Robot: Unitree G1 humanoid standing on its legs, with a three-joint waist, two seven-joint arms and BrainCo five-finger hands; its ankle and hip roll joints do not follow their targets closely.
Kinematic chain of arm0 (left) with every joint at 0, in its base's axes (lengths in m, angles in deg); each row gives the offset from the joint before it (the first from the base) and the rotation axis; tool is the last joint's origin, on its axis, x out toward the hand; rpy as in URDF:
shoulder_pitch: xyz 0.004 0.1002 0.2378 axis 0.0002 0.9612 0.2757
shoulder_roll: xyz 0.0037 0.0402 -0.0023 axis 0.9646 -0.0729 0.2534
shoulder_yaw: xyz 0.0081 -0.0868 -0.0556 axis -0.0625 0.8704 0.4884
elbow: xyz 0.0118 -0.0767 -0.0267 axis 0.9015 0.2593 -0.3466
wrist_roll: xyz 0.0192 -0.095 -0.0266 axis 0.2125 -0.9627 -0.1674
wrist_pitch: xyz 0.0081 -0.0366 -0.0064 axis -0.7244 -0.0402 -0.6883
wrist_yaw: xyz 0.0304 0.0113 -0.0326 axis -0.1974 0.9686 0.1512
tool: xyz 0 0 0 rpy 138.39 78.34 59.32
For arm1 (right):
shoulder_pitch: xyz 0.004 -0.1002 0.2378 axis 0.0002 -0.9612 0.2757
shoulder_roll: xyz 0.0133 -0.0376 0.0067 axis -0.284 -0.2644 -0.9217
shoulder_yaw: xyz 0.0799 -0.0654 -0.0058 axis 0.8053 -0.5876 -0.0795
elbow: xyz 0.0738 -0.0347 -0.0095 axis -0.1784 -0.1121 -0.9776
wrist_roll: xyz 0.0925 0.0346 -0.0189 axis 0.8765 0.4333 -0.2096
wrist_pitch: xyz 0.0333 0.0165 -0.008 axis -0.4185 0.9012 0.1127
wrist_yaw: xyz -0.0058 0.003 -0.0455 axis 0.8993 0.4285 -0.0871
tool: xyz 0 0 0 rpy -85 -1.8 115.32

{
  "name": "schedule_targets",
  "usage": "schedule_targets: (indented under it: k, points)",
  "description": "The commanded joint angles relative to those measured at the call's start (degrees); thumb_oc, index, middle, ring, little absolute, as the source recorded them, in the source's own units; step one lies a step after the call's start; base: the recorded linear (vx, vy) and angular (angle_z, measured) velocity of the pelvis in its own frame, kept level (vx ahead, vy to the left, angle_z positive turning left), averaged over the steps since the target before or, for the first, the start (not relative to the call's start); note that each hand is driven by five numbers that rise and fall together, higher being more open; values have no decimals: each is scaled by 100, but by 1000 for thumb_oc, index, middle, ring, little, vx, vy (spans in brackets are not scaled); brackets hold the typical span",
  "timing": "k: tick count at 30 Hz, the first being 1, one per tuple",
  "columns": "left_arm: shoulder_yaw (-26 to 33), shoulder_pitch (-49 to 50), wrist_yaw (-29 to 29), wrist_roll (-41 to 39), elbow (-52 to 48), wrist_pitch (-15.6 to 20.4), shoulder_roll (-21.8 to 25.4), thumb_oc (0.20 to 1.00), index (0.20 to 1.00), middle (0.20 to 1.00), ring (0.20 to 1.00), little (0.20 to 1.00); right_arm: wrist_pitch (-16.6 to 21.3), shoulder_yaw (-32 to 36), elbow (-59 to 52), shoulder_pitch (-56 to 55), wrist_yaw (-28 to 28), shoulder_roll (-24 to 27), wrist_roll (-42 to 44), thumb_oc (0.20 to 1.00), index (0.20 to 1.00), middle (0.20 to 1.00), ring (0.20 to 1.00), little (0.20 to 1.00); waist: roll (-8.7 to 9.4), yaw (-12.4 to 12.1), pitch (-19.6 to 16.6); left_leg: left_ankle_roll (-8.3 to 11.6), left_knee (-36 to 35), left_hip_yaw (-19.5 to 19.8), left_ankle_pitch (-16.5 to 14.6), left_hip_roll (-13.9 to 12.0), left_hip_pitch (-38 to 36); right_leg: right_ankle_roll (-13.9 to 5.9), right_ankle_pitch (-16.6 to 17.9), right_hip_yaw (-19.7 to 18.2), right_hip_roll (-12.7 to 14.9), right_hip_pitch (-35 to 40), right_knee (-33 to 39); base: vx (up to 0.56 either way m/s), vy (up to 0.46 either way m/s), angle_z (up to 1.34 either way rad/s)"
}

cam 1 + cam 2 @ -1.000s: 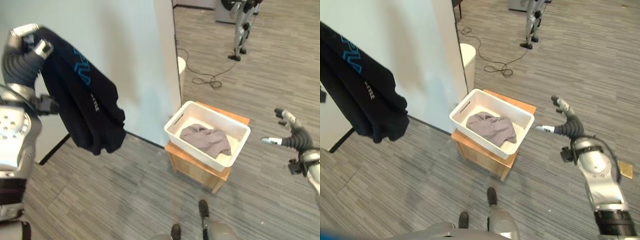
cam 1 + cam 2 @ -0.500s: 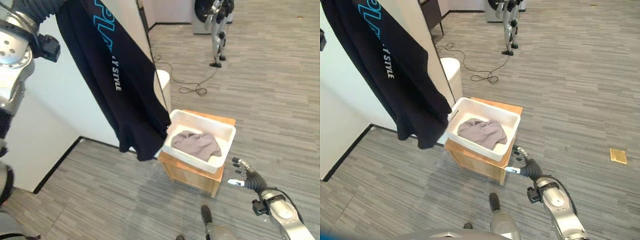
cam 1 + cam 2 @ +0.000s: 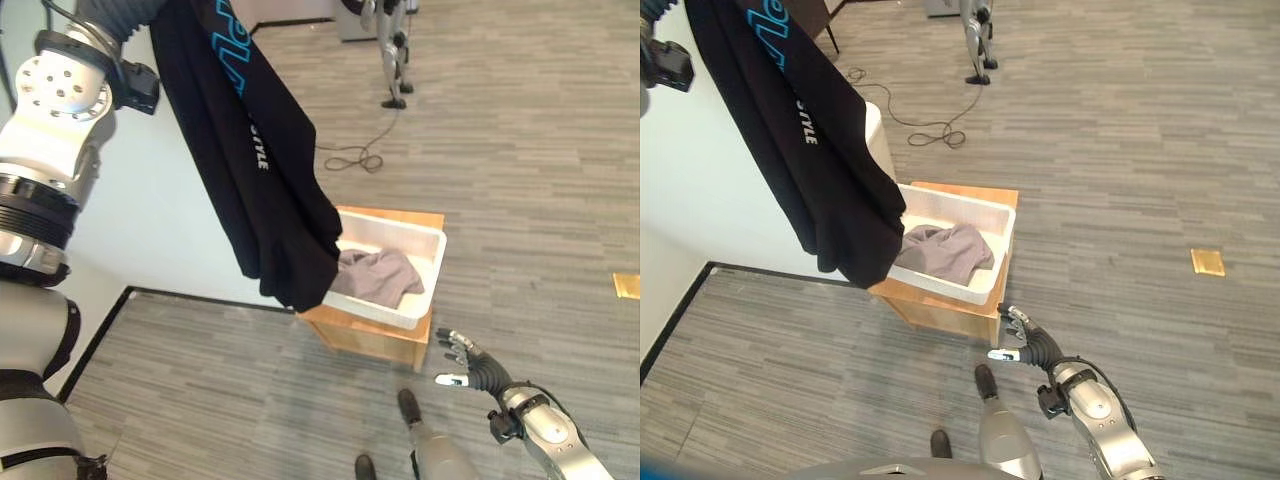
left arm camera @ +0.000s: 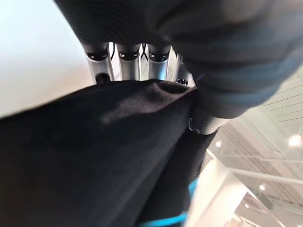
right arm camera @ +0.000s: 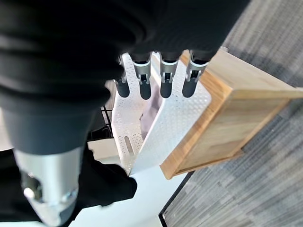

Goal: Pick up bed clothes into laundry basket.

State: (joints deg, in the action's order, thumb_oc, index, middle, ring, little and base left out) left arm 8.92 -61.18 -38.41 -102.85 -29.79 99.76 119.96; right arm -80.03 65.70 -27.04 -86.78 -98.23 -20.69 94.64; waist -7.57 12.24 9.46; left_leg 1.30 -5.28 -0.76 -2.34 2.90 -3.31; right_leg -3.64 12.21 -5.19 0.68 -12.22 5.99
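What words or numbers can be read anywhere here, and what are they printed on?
Large blue lettering on the hanging black garment: cut off by folds and the view's edge, not readable whole.
Small white lettering below it on the same garment: "STYLE".
White basket and wooden stand: no print visible.

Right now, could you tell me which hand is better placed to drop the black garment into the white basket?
The left hand: its fingers already grip the black garment, whose lower end hangs at the rim of the white basket. The right hand is open, low beside the wooden stand.
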Motion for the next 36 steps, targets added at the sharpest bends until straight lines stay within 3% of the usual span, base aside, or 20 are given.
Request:
schedule_targets:
  k: [1, 9, 19, 32, 35, 36]
  points:
    - [152, -1086, -348, -219, 456, 336, 98, 200, 200, 200, 200, 200, 213, 89, -442, 140, 9, 158, 350, 1000, 1000, 1000, 1000, 1000, -159, -33, 213, 341, 28, 357, 282, -252, 200, -585, -929, -32, 288, 784, -99, 46, -2, -2]
    - [-120, -1677, -459, -299, 726, 351, -25, 200, 200, 200, 200, 200, 164, 123, -388, 48, 30, 25, 791, 1000, 1000, 1000, 1000, 1000, -455, 67, 260, 348, 28, 361, 271, -220, 213, -578, -981, -38, 324, 794, -99, 43, 1, -1]
    - [-374, -2062, -519, -81, 1031, 304, -77, 200, 200, 200, 200, 200, 147, 194, -387, -143, 63, -13, 875, 1000, 1000, 1000, 1000, 1000, -510, 69, 265, 349, 28, 328, 239, -218, 190, -576, -1029, -13, 331, 821, -99, 13, -3, 0]
    - [94, -1492, -549, -47, 1042, 268, -330, 200, 200, 200, 200, 200, 172, 150, -386, -196, 56, 18, 884, 1000, 1000, 1000, 1000, 1000, -409, 81, 484, 343, 28, 294, 261, -217, 308, -563, -995, -24, 311, 708, -99, -18, 1, 0]
    - [315, -1212, -619, -14, 986, 262, -333, 200, 200, 200, 200, 200, 187, 78, -336, -119, 85, 59, 896, 1000, 1000, 1000, 1000, 1000, -307, 112, 670, 352, 28, 242, 308, -236, 483, -563, -915, -67, 282, 479, -99, -114, 15, -6]
    - [473, -1035, -647, 44, 950, 246, -346, 200, 200, 200, 200, 200, 197, 30, -338, -113, 67, 108, 888, 1000, 1000, 1000, 1000, 1000, -143, 133, 804, 359, 28, 155, 325, -278, 650, -557, -844, -126, 224, 280, -99, -82, -15, -19]
